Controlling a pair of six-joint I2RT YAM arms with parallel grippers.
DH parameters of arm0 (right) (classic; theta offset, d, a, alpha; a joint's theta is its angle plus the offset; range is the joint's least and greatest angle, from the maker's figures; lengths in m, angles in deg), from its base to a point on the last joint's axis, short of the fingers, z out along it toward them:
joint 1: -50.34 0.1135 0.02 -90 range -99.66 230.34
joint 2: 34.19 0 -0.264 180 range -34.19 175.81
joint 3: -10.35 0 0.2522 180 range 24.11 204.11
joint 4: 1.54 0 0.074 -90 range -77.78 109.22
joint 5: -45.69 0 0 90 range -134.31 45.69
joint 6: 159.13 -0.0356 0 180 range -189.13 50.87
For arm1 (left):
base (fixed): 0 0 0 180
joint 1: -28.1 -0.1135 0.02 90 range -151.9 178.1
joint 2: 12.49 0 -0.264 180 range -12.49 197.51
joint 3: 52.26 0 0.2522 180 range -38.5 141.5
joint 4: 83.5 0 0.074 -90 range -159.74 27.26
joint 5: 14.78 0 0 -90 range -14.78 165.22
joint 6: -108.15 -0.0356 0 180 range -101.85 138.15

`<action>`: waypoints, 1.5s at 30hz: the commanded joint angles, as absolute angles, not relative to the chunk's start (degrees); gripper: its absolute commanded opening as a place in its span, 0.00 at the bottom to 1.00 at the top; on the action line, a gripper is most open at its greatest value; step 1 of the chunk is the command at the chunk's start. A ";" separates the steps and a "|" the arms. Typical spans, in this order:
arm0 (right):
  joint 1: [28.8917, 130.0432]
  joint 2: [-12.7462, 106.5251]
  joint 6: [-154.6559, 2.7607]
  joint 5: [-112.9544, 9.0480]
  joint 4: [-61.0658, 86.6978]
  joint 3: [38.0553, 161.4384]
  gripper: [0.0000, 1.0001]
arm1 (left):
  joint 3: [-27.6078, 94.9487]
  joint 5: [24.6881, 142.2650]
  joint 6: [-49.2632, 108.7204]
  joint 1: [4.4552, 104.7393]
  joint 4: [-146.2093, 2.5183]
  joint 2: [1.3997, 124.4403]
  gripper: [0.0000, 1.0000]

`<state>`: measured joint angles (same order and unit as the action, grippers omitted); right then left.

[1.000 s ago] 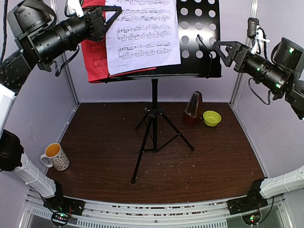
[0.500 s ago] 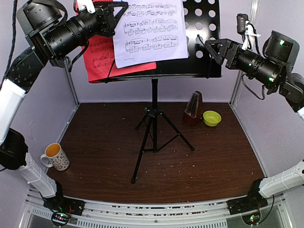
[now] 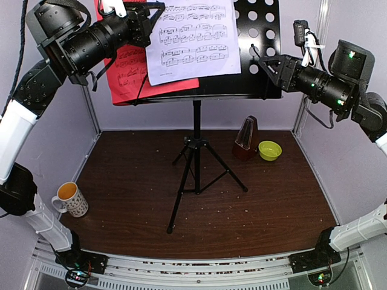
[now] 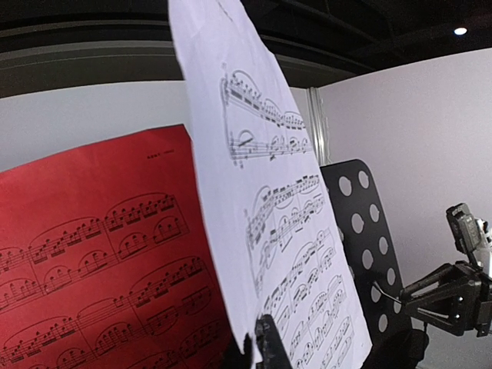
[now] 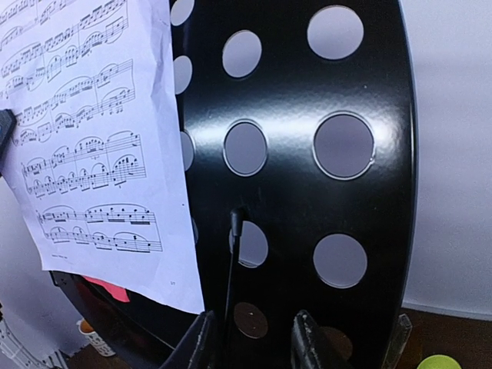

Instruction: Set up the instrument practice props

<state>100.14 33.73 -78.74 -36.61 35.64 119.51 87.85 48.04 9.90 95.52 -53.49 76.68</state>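
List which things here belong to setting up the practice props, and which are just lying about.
Part of the job: music stand, white sheet, red sheet, metronome.
Just lying about: yellow-green bowl, patterned mug.

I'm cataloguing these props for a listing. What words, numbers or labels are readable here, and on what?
Nothing reads clearly enough to quote.
White sheet: staves of notes; tiny footer print, too small to read.
Red sheet: staves of notes; small heading line, too blurred to read.
Music stand, metronome, mug: no lettering visible.
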 commanded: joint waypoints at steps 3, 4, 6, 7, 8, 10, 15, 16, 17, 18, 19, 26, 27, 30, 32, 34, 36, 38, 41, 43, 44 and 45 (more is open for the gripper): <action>100.58 32.63 -77.60 -36.34 33.56 118.80 0.23 | 89.16 45.83 7.60 95.15 -57.84 77.48 0.00; 100.60 32.63 -77.57 -36.39 33.56 118.70 0.21 | 89.11 45.74 7.48 95.16 -57.94 77.54 0.00; 100.57 32.56 -77.42 -36.48 33.62 118.68 0.17 | 89.03 45.60 7.45 95.16 -58.07 77.58 0.00; 100.53 32.52 -77.35 -36.56 33.65 118.63 0.15 | 89.03 45.53 7.35 95.16 -58.12 77.64 0.00; 100.53 32.52 -77.31 -36.58 33.60 118.60 0.14 | 89.05 45.51 7.30 95.16 -58.21 77.66 0.00; 100.64 32.31 -77.14 -36.87 33.22 118.32 0.09 | 89.03 45.35 7.11 95.16 -58.44 77.77 0.00; 100.69 30.68 -75.90 -37.85 29.76 115.34 0.00 | 88.96 45.48 7.12 94.62 -58.84 78.13 0.00; 100.82 30.06 -75.59 -38.09 28.40 114.27 0.00 | 88.90 45.55 7.22 94.32 -58.90 78.25 0.00; 101.01 29.38 -75.10 -38.10 27.11 113.20 0.00 | 88.79 45.63 7.46 94.02 -58.93 78.36 0.00; 101.30 28.91 -74.46 -37.89 26.18 112.30 0.00 | 88.72 45.79 7.80 93.63 -58.97 78.50 0.00; 101.40 28.50 -74.05 -37.70 25.49 111.67 0.00 | 88.50 46.22 8.29 93.28 -58.94 78.48 0.00; 101.58 27.26 -71.79 -38.07 21.77 109.00 0.00 | 87.92 50.44 8.25 92.17 -60.63 79.47 0.00; 101.62 27.18 -71.59 -38.47 21.34 108.67 0.00 | 88.14 51.00 7.98 92.09 -60.87 79.88 0.00; 101.68 26.88 -70.94 -39.48 19.35 107.22 0.00 | 89.30 53.62 7.83 91.49 -60.40 81.18 0.00; 101.72 26.41 -70.60 -40.10 17.78 106.03 0.00 | 90.35 55.37 8.75 90.78 -59.61 82.23 0.00; 101.76 26.07 -70.22 -40.34 16.86 105.27 0.00 | 90.79 56.46 9.96 89.99 -59.54 83.09 0.00; 101.76 25.81 -69.73 -40.61 16.24 104.84 0.00 | 90.79 58.13 11.35 89.08 -59.83 83.58 0.00; 101.76 25.75 -69.45 -40.83 15.84 104.63 0.00 | 90.79 60.46 13.05 88.26 -60.15 84.27 0.00; 101.76 25.75 -69.24 -41.08 15.62 104.53 0.00 | 90.79 63.00 13.84 87.83 -60.85 85.41 0.00; 101.78 25.74 -69.16 -40.98 15.57 104.56 0.00 | 90.80 63.69 13.86 87.72 -61.65 85.91 0.00; 101.76 25.68 -69.14 -40.97 15.52 104.51 0.00 | 90.80 64.04 13.91 87.69 -62.11 86.09 0.00; 101.76 25.74 -69.13 -41.02 15.43 104.45 0.00 | 90.71 64.61 13.93 87.69 -62.68 86.31 0.00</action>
<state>101.39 26.89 -70.30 -39.51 17.52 105.08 89.35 60.78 12.48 87.97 -57.88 85.73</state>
